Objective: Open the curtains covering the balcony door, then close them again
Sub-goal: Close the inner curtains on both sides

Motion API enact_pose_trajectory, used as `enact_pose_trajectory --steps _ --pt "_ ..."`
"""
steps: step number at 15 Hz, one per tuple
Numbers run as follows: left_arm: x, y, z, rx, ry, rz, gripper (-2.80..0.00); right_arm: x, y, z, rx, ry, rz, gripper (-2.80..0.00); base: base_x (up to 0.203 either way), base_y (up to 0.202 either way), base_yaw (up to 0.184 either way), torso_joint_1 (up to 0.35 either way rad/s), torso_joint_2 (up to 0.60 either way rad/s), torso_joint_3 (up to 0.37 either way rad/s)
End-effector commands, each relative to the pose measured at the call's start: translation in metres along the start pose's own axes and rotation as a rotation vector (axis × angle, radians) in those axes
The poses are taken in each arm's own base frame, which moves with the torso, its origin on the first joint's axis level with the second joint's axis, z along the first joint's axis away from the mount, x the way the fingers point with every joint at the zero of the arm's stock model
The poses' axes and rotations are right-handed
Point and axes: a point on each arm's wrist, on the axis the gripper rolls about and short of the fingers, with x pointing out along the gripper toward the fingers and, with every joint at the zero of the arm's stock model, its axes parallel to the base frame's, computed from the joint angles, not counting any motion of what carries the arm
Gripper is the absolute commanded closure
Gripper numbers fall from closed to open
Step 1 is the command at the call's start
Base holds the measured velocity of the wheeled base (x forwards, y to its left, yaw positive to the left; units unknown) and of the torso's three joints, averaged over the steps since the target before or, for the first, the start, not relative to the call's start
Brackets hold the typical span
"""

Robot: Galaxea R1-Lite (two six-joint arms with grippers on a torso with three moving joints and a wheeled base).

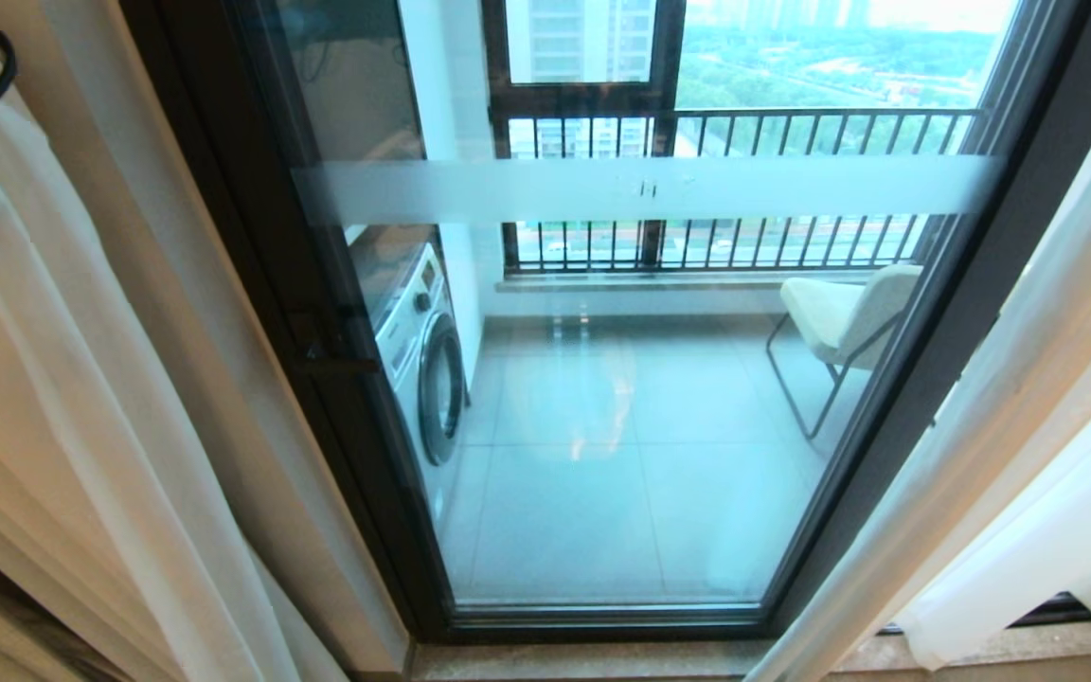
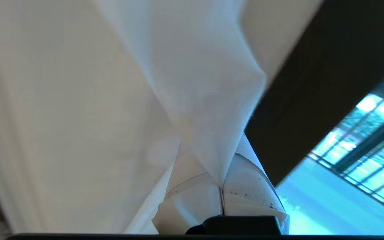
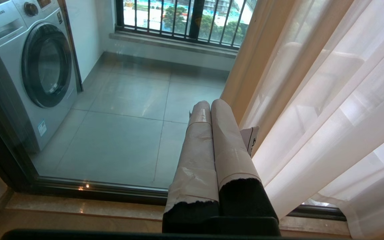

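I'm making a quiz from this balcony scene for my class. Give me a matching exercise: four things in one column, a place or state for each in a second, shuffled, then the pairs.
Things:
1. left claw
2. right claw
3. washing machine
4. chair

Place or state:
A. on the balcony's right side, near the railing
B. shut on nothing, by the right curtain
C. behind the glass, on the balcony's left side
D. shut on the sheer curtain

Pairs: 1-D, 2-B, 3-C, 4-A

Curtains [image 1: 81, 398] left and right of balcony door [image 1: 602, 379]; washing machine [image 1: 427, 365], chair [image 1: 849, 322] behind glass.
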Motion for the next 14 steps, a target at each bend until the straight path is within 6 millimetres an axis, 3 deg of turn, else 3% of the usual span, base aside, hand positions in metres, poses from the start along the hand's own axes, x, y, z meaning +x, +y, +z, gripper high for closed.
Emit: enact_pose_trajectory --steps 1,8,14 --pt "0.007 -0.010 -0.005 -0.003 0.014 -0.024 0.00 0.000 0.000 0.000 -0.001 -0.001 0.000 0.00 0.000 0.000 0.000 0.000 0.00 0.000" --pt "0.014 -0.032 -0.018 0.017 0.089 -0.068 0.00 0.000 0.000 0.000 -0.001 -0.001 0.000 0.00 0.000 0.000 0.000 0.000 0.00 0.000" --pt "0.020 -0.034 -0.024 0.023 0.102 -0.066 0.00 0.000 0.000 0.000 -0.001 -0.001 0.000 0.00 0.000 0.000 0.000 0.000 0.00 0.000"
